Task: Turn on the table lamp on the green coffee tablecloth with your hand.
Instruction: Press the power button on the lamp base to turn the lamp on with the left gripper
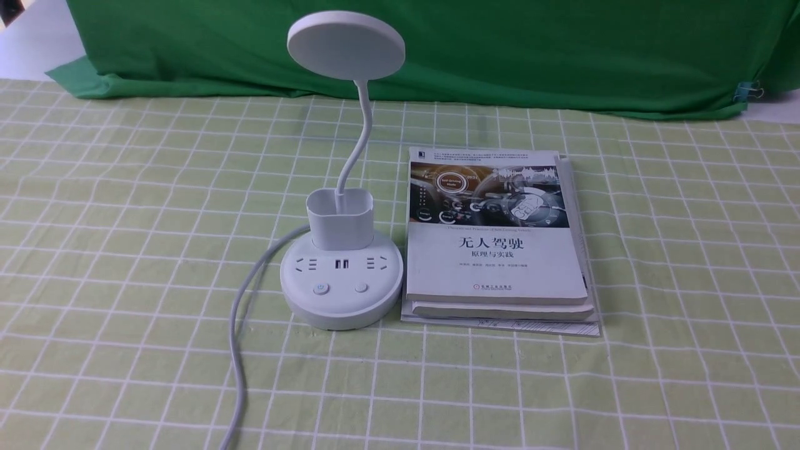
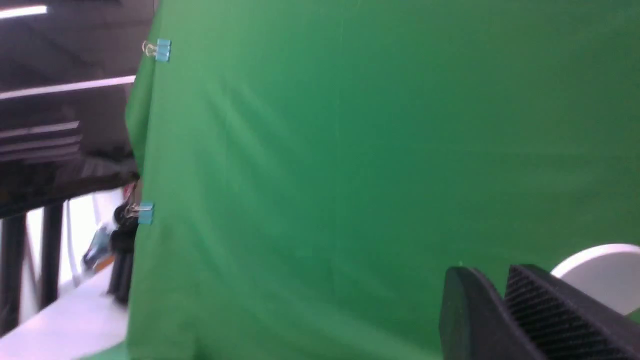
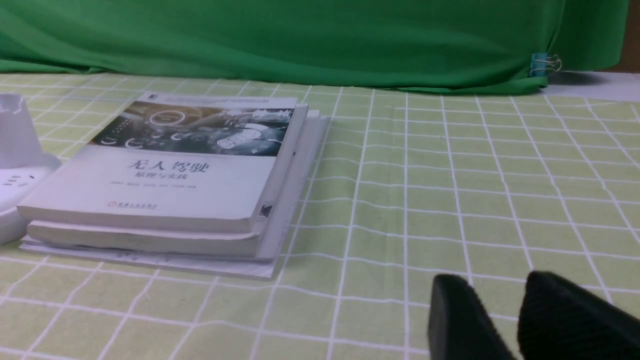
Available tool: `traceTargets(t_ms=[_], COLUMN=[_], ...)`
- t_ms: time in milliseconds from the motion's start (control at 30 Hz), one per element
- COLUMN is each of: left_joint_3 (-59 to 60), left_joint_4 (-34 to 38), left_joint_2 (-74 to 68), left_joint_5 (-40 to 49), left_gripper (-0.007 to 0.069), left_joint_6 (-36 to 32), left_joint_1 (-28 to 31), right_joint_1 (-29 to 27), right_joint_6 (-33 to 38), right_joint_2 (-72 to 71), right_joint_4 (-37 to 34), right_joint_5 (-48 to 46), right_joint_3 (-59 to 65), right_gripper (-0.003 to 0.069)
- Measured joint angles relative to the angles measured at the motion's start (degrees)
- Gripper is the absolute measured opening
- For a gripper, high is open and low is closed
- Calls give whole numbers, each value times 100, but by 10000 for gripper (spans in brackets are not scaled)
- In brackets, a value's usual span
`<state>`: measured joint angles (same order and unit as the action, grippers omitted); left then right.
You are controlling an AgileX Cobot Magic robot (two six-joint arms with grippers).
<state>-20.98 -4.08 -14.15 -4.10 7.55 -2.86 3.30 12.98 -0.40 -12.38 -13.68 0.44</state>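
- Front view: the table lamp (image 1: 340,300) is seen upright and apparently unlit, at about eleven o'clock on the green coffee tablecloth (image 1: 500,387); no gripper is seen near it.
- Left gripper (image 2: 500,275): fingers are set close together, but whether they are pressed together or slightly parted cannot be told. If parted, the button could be straddled rather than pressed.
- Right gripper (image 3: 502,282): fingers are narrowly spread, with nothing held.
- The marked button (image 1: 320,288) could be missed through poor aim, and the plain button (image 1: 361,287) at its three o'clock pressed instead.
- Under a steep approach, the disc head (image 1: 347,47) or gooseneck (image 1: 356,150) could be knocked.
- By a sideways push, the base could be slid into the books (image 1: 494,262) at three o'clock.
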Motion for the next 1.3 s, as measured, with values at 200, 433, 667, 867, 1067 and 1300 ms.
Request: traceTargets(t_ms=[200,433,667,867,1067,1300], left_joint_3=[-1412,-1605,-1925,-2899,-4327,-4891], left_joint_4=[-187,408,1778,2371,2114,1915], left_joint_2=[-1913,-3750,-5497,-6655,-7970,-8718], left_joint_5=[2139,1329,2540,3247,4180,3983], left_gripper=[91,94,97,97,97,97], left_joint_6=[-223,-309,-1569,-2617,-2548,-2559], left_joint_1=[0,-14,-369,-1436,-2097,-2213], right_joint_1=[0,0,0,0,0,0], right_joint_6=[0,0,0,0,0,0], right_joint_2=[0,0,0,0,0,0], right_joint_4=[0,0,0,0,0,0], right_joint_5=[0,0,0,0,0,0], right_joint_3=[0,0,0,0,0,0], right_gripper=[245,245,245,245,245,245])
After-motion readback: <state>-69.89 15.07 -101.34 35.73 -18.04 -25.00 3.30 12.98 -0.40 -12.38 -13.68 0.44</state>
